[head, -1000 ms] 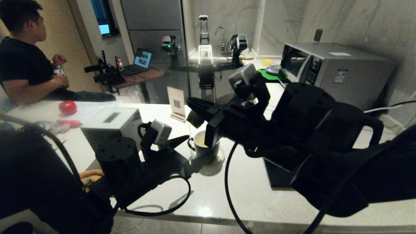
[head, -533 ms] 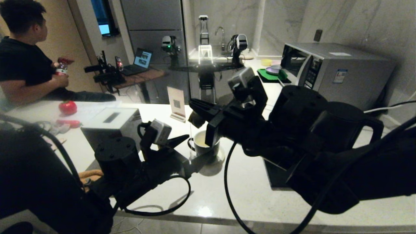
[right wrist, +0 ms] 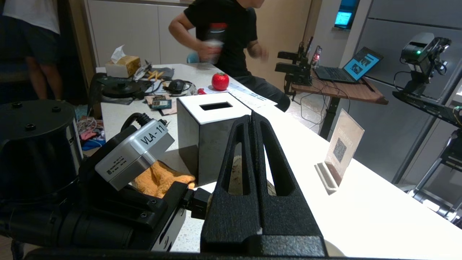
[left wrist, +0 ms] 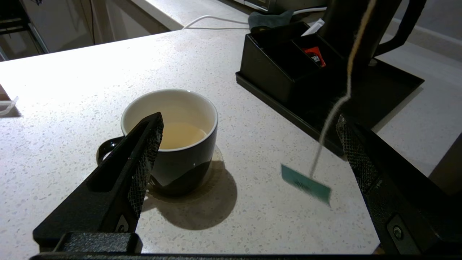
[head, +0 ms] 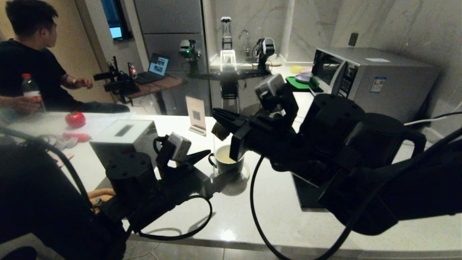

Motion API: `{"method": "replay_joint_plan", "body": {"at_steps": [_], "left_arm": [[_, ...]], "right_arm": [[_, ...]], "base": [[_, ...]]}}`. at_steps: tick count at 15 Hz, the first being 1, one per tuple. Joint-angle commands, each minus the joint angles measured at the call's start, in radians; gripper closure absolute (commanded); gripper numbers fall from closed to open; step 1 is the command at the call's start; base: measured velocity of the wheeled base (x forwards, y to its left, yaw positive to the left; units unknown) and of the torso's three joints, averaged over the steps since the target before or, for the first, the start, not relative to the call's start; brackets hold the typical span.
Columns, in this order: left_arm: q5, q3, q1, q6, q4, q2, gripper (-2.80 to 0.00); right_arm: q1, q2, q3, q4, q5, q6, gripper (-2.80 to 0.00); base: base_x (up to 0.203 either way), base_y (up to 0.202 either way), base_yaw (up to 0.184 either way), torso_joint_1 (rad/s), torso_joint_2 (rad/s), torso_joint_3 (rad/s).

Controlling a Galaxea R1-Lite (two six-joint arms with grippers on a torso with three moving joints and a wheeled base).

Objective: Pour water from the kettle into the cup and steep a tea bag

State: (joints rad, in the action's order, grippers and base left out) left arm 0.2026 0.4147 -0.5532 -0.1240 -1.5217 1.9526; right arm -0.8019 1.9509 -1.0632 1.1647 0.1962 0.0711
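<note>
Right gripper (head: 221,119) pinched on tea bag (head: 218,130) above cup (head: 226,159); left gripper (head: 202,156) agape, empty.

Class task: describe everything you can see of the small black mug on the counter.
The small black mug has a glossy dark outside, a pale cream inside and a small loop handle. It stands upright on the speckled white counter, holding pale yellowish liquid well below the rim. Nothing grips it; the open left end effector sits just before it.

Tea bag (head: 220,130) above cup (head: 226,160)
</note>
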Motion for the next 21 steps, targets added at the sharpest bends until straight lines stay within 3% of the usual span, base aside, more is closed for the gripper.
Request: {"method": "replay_joint_plan", "body": {"at_steps": [1, 5, 6, 21], "left_arm": [[0.001, -0.001, -0.001, 0.000, -0.048, 0.002, -2.80], [0.003, -0.002, -0.002, 0.000, -0.048, 0.002, -2.80], [0.003, -0.002, -0.002, 0.001, -0.048, 0.002, 0.00], [0.003, -0.002, -0.001, 0.000, -0.048, -0.003, 0.00]], "right_arm": [[-0.002, 0.000, 0.002, 0.007, 0.002, 0.001, 0.00], [-0.002, 0.000, 0.003, 0.007, 0.002, 0.001, 0.00], [-0.002, 0.000, 0.004, 0.007, 0.003, 0.002, 0.00], [-0.002, 0.000, 0.014, 0.009, 0.002, 0.003, 0.00]], "base": [[0.000, 0.000, 0.000, 0.000, 0.00, 0.000], [0.000, 0.000, 0.000, 0.000, 0.00, 0.000], [0.000, 0.000, 0.000, 0.000, 0.00, 0.000], [0.000, 0.000, 0.000, 0.000, 0.00, 0.000]]}}
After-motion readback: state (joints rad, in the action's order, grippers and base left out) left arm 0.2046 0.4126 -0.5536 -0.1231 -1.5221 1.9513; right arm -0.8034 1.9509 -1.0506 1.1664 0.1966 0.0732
